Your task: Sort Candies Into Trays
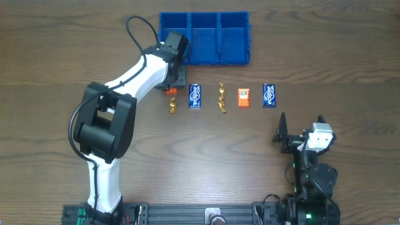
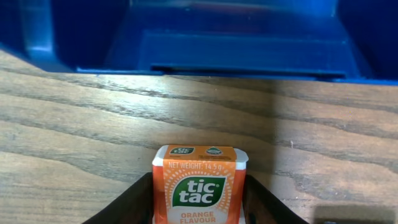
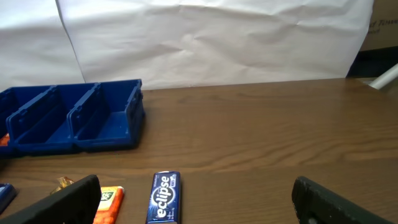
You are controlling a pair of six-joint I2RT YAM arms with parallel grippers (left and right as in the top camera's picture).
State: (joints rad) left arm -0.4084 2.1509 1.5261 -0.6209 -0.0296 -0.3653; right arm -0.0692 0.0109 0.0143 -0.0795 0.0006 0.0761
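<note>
Your left arm (image 1: pixel 119 94) has white tubes and big black joints, and a thin black cable (image 1: pixel 139 28) loops beside it. Your right arm (image 1: pixel 310 172) is mostly black with a white block (image 1: pixel 320 132), and its tool (image 1: pixel 301 117) has two pointed black fingers (image 1: pixel 279 129).

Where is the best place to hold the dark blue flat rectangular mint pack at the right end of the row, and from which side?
Probably from above, across its two long edges at mid-length. The dark blue flat mint pack lies flat on the wooden table, narrow across, with free space on both sides.
</note>
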